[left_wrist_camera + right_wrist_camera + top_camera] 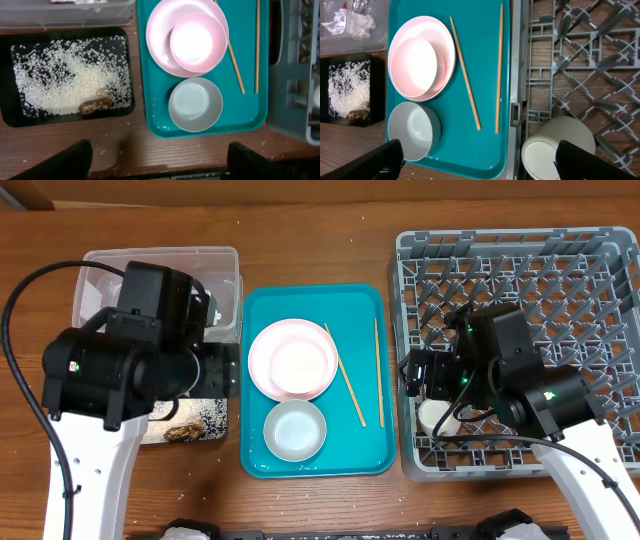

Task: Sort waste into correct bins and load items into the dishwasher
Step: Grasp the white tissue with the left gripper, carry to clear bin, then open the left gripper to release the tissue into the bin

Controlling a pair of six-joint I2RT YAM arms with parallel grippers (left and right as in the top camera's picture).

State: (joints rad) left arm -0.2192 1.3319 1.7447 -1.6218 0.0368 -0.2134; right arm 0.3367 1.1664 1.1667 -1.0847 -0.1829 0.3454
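The black tray (10, 112) holds loose rice (60, 75) and a brown food scrap (96, 105). The clear tub (225, 265) behind it holds a crumpled white tissue (362, 21); something red shows beside it. The teal tray (360, 450) carries stacked pink plates (292, 358), a small bowl (295, 430) and two chopsticks (345, 375). A white cup (555, 147) lies on its side in the grey dish rack (560, 270). My left gripper (160, 157) is open and empty above the black tray's right edge. My right gripper (480, 157) is open and empty, spanning the rack's near-left corner beside the cup.
Stray rice grains (102, 150) dot the wooden table in front of the trays. The rack's wall (516, 75) runs close along the teal tray's right side. The left arm (120, 370) covers much of the tub and black tray from above.
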